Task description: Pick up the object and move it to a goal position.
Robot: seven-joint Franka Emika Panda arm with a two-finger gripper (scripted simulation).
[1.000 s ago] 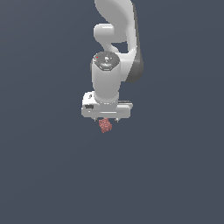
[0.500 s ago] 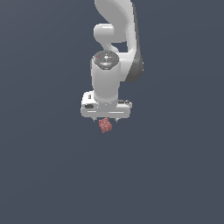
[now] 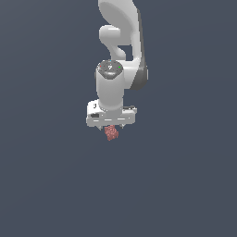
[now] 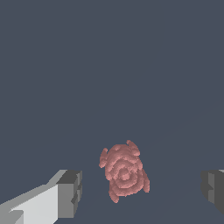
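The object (image 3: 111, 133) is a tiny knobbly reddish-pink lump lying on the dark grey floor. My white gripper (image 3: 111, 127) hangs straight above it, pointing down, and its fingers are mostly hidden behind the hand in the exterior view. In the wrist view the object (image 4: 124, 170) lies between the two grey fingertips (image 4: 70, 192), which stand wide apart and do not touch it. The gripper (image 4: 141, 190) is open and empty.
The dark grey floor (image 3: 185, 185) stretches flat all around with nothing else on it. The white arm (image 3: 122, 41) rises behind the gripper towards the top of the exterior view.
The gripper has sunk slightly towards the object. The object has not moved.
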